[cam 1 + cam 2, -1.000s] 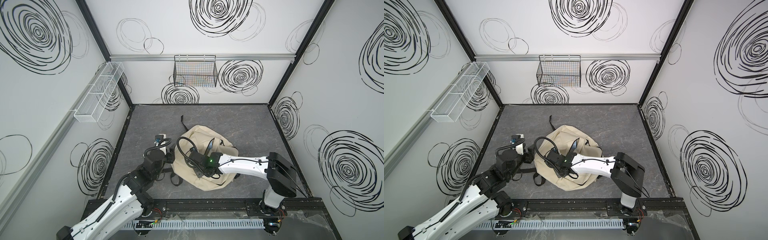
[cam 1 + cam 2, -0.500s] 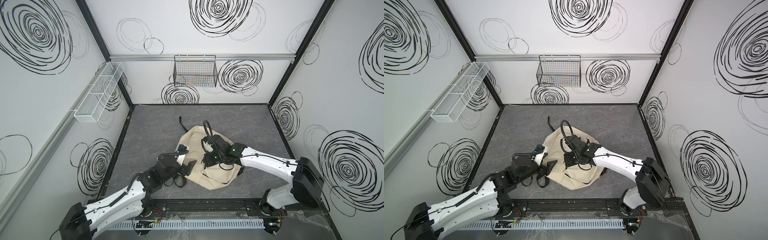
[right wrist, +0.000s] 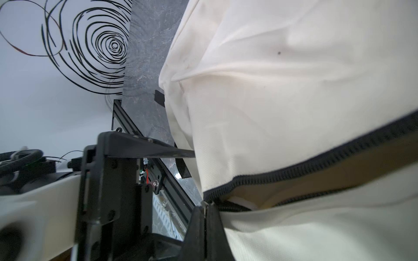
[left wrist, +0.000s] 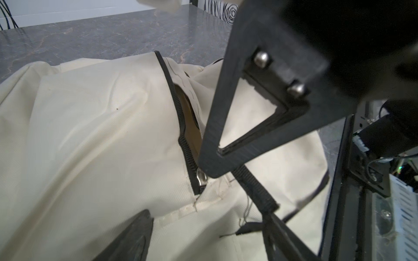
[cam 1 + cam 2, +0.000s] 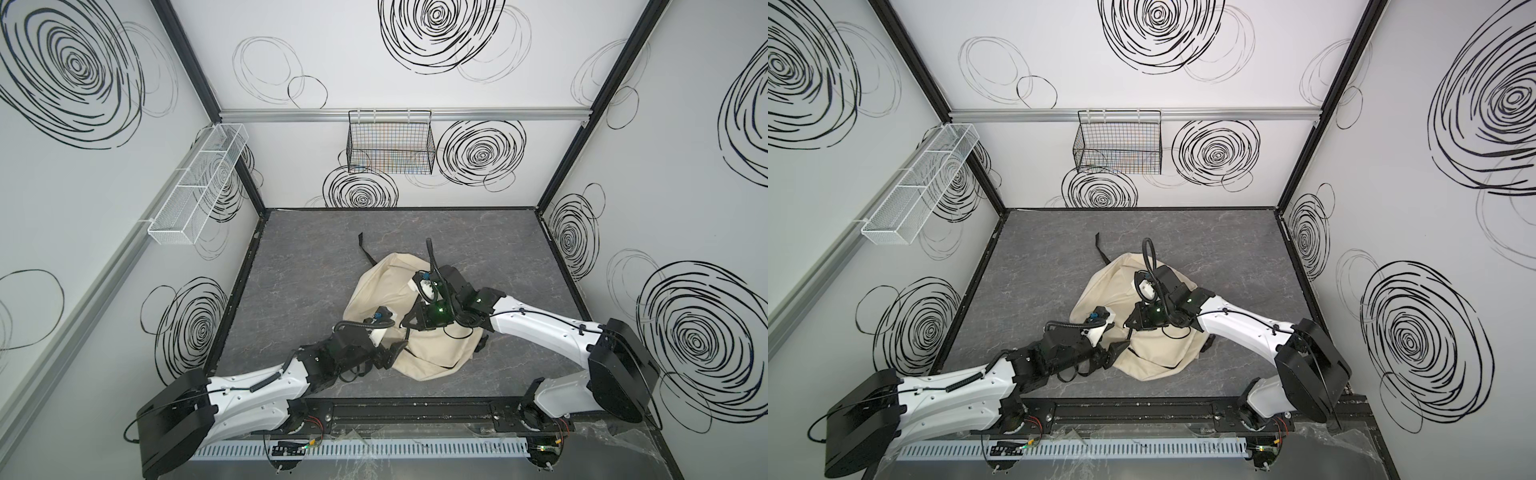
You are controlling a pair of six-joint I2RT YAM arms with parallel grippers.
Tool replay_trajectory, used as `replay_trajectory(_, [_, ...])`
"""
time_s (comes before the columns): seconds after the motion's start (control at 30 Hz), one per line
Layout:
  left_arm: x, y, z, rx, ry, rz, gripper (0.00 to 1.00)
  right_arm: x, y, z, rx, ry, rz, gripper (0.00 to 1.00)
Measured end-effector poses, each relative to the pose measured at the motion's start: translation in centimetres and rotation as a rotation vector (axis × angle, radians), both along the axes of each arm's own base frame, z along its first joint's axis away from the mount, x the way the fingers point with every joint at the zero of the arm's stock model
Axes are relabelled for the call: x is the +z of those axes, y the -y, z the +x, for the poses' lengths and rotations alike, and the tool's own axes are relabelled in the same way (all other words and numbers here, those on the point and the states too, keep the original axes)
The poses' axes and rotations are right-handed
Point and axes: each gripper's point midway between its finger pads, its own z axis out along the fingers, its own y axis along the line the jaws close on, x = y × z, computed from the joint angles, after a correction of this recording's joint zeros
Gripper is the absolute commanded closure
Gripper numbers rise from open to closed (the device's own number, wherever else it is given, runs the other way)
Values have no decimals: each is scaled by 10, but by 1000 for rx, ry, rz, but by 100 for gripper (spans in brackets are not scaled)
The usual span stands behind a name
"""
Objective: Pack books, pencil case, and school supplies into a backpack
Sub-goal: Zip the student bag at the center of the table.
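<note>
Fingers (image 3: 195, 232) of right gripper (image 3: 204, 210) pressed together, pinching zip slider (image 4: 201, 180) on backpack (image 5: 374, 286). Zip partly open; brown shows in the gap. Backpack slumped on grey table (image 5: 311, 257), about mid-way across. Left gripper (image 5: 394, 355) spread wide, holding nothing, at the bag's near-left edge.

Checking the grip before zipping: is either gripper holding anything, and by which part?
The right gripper, jaws shut, pinches the backpack by its black zip pull at the zip's end. The left gripper is open, holding nothing.
</note>
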Motion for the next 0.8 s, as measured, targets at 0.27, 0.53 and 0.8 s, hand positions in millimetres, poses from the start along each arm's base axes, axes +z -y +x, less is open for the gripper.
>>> replay_trajectory(0.27, [1, 6, 13, 27, 48, 45, 91, 6, -1, 0, -11, -37, 42, 100])
replay_trajectory(0.53, [9, 2, 13, 34, 93, 29, 100, 14, -3, 0, -12, -55, 96, 100])
replay_trajectory(0.8, [16, -11, 13, 87, 94, 32, 100, 21, 14, 22, -59, -64, 135, 100])
